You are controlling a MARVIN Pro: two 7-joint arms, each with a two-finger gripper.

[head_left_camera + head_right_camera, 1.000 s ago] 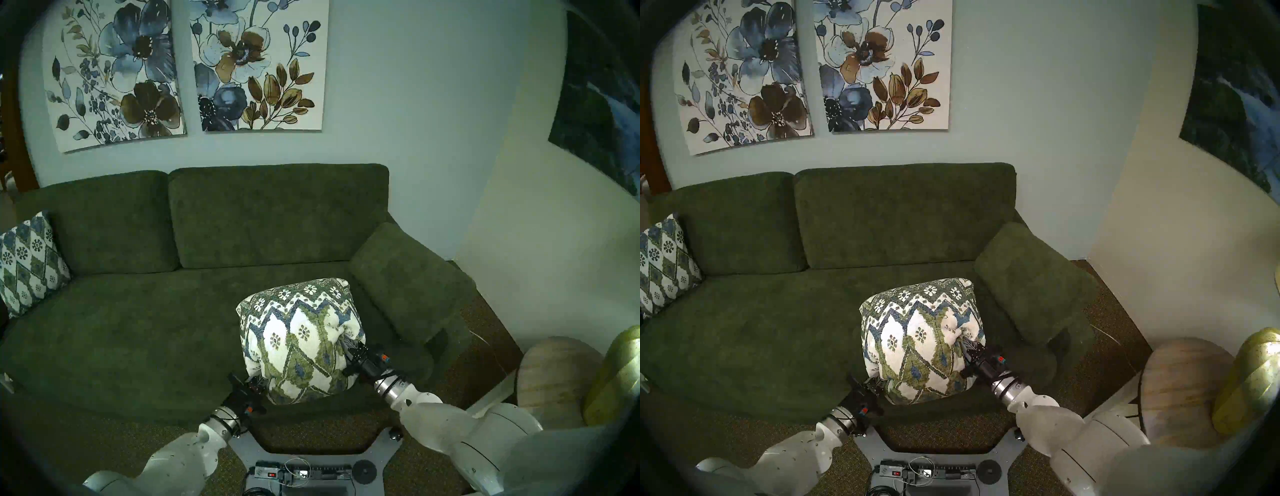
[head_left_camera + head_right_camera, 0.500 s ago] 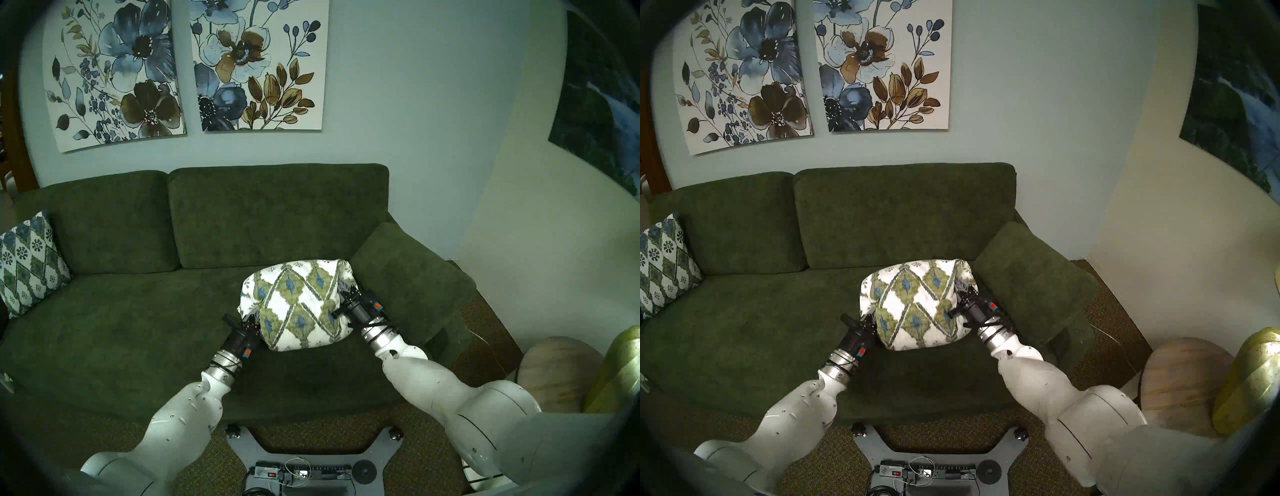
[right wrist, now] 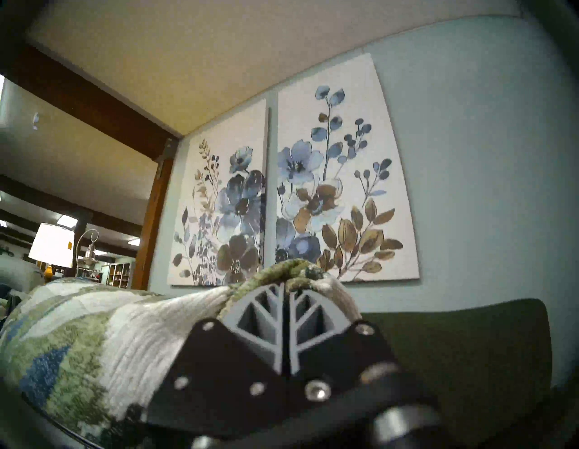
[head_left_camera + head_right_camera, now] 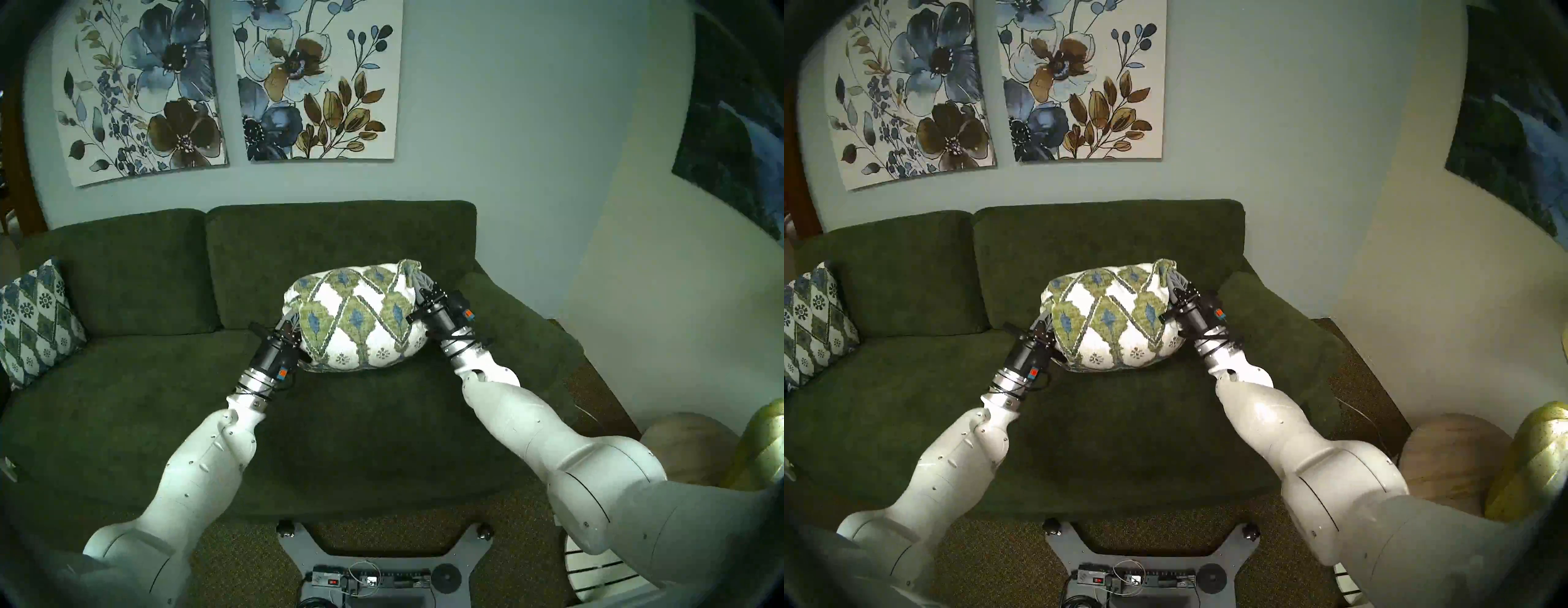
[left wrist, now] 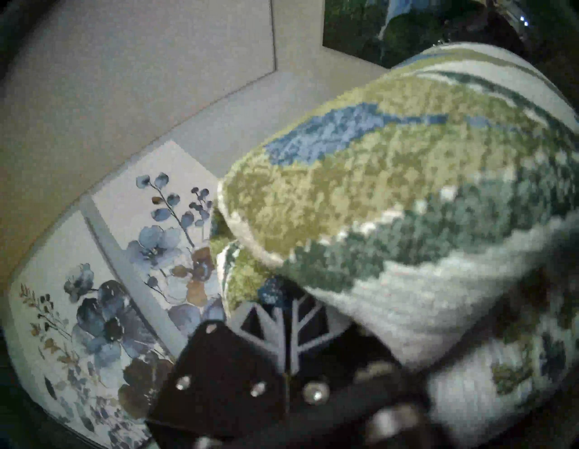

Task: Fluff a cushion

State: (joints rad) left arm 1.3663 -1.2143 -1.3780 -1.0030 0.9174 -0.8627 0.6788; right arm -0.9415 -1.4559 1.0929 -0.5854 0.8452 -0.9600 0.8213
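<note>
Above the green sofa (image 4: 169, 403), left claw (image 4: 292, 326) and right claw (image 4: 425, 293) each pinch the chevron cushion (image 4: 356, 322) mid-fluff; next, probably another shake.

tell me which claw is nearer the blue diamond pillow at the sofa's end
Left. The left claw grips the cushion's left end, on the side toward the diamond pillow. The right claw grips the cushion's far end, farther away.

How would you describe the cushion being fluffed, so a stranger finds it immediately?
Look at the dark-green fabric sofa. Above its seat, the plump cream woven cushion with olive and blue diamonds hangs between two pincers. The similar bluer lattice pillow leans untouched at the sofa's far left end.
</note>
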